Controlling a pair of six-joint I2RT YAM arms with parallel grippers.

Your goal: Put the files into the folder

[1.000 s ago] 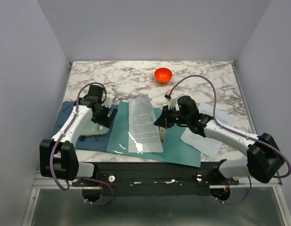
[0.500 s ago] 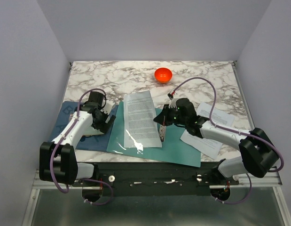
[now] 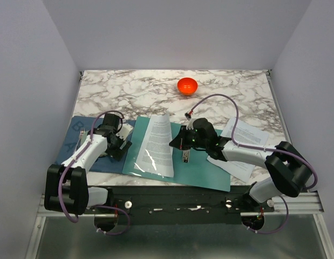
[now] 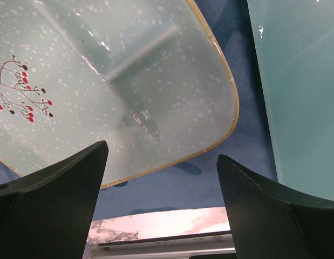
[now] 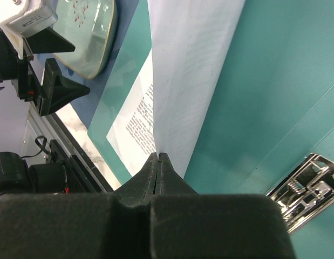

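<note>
A white printed sheet (image 3: 156, 145) lies tilted over the left half of the open teal-green folder (image 3: 204, 168), its lower end on the glossy pocket. My right gripper (image 3: 176, 144) is shut on the sheet's right edge; the right wrist view shows the jaws (image 5: 157, 157) closed on the paper (image 5: 193, 65) above the folder (image 5: 274, 81). The metal clip (image 5: 307, 186) sits just right of the gripper. More printed sheets (image 3: 245, 156) lie on the table to the right. My left gripper (image 3: 119, 147) is open and empty beside the folder's left edge (image 4: 301, 81).
A pale mint plate (image 4: 129, 81) lies on the dark blue mat (image 4: 231, 145) under my left gripper (image 4: 161, 178). An orange bowl (image 3: 187, 85) stands at the back of the marble table. The near table edge (image 4: 156, 224) is close below the left fingers.
My right gripper has carried the sheet leftward and lower, so it now lies over the folder's left half. My left gripper has shifted slightly toward the near side.
</note>
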